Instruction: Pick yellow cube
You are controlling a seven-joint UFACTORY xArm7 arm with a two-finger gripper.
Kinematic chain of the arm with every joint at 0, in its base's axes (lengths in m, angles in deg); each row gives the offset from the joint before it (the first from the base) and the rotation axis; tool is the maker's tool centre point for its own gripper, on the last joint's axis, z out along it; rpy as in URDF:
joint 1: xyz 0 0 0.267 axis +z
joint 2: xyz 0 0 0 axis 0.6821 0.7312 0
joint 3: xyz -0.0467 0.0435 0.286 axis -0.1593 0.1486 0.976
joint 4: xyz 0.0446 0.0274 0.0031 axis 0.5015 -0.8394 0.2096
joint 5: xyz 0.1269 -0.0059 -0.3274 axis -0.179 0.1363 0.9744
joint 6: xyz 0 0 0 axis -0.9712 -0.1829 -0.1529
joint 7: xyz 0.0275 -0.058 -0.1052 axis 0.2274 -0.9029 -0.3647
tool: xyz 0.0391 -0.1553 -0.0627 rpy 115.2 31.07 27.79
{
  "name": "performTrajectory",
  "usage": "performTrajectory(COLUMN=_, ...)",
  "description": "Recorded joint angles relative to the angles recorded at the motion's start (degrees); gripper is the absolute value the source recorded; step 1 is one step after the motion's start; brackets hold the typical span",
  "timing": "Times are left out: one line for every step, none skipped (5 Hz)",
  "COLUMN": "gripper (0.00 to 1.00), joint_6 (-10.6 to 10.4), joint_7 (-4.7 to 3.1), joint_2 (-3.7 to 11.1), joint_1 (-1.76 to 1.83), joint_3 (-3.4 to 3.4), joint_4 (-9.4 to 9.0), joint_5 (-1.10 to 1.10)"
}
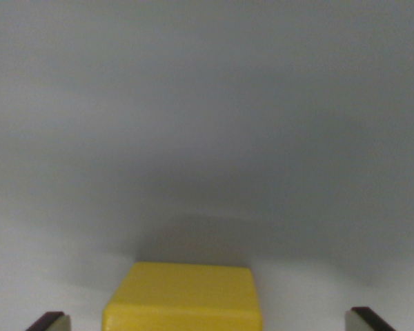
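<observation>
You are looking down the wrist view at a plain pale grey worktop (pixel 207 103), and none of its edges or corners fall inside the picture, so you cannot place anything against them. The surface runs bare across the whole upper part of the picture, giving open room ahead of the cube on every side you can see.

Starting at the wrist view's left, 1 fingertip (pixel 48 321) pokes up from the bottom edge, dark with a lighter inner face. A strip of bare surface separates it from the yellow cube (pixel 184 298), which sits at the bottom middle, a little toward the wrist view's left of centre. More bare surface, a wider strip, lies between the cube and the second fingertip (pixel 368 318) at the bottom right.

The gripper (pixel 208 320) stands wide apart, its 2 tips well clear of the cube's sides, touching nothing and holding nothing. The cube lies between them.

The cube looks smooth and matt, with softly rounded edges and a flat top face; its near face is cut off by the picture's bottom edge. A soft dark shadow spreads on the surface behind it. The worktop is even and without texture.
</observation>
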Motion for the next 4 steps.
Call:
performTrajectory(gripper=0.0, joint_6=0.0, joint_7=0.0, joint_2=0.0, joint_1=0.0, joint_3=0.0, joint_4=0.0, joint_5=0.0)
performTrajectory(gripper=0.0, joint_6=-0.9, joint_7=0.24, joint_2=0.38, joint_1=0.2, joint_3=0.12, joint_4=-0.58, joint_5=0.06)
performTrajectory(gripper=0.0, joint_6=-0.9, joint_7=0.24, joint_2=0.38, joint_1=0.2, joint_3=0.12, joint_4=-0.58, joint_5=0.06)
performTrajectory(gripper=0.0, joint_6=-1.4, joint_7=0.39, joint_2=0.62, joint_1=0.33, joint_3=0.19, joint_4=-0.93, joint_5=0.1)
